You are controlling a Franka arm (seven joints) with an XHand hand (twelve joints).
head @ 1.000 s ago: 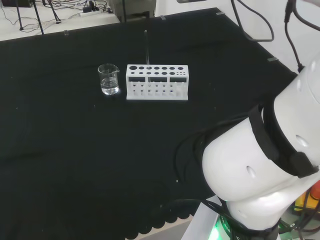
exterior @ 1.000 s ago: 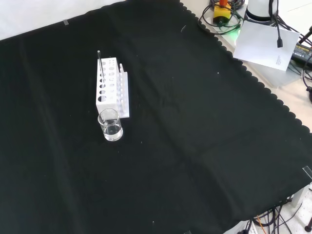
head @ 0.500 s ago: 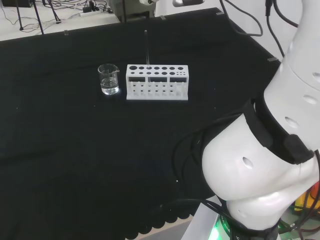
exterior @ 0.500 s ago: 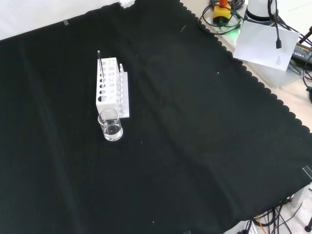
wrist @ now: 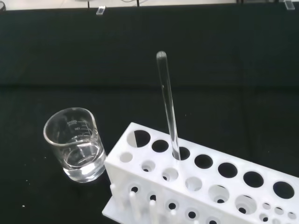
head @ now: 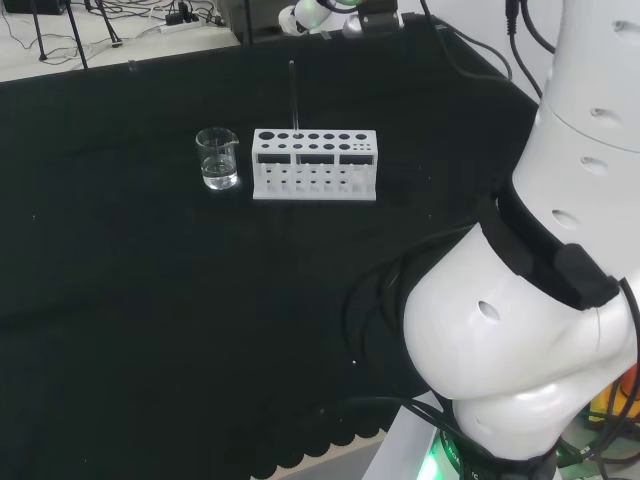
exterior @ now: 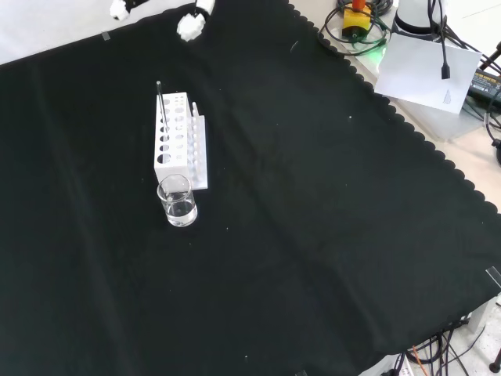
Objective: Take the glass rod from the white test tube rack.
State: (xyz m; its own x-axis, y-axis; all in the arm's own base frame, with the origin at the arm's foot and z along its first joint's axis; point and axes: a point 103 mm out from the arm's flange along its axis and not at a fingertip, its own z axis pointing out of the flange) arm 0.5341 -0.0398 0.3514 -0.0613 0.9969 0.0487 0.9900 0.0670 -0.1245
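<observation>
Nothing taken yet: your hand (exterior: 190, 23) holds nothing.
The glass rod (wrist: 167, 106) stands upright in the white test tube rack (wrist: 205, 183), well ahead of the hand, whose fingertips look spread apart. Approach, grasp and lift all remain.

Head view: from behind and above the arm's base, looking over its white links at the bench; front view: from about a quarter turn round, high, looking down on the cloth; wrist view: close, facing the rack (wrist: 201, 186); all three share rack (head: 314, 164) (exterior: 180, 139) and beaker (head: 217, 158) (exterior: 178, 201) (wrist: 77, 144).
</observation>
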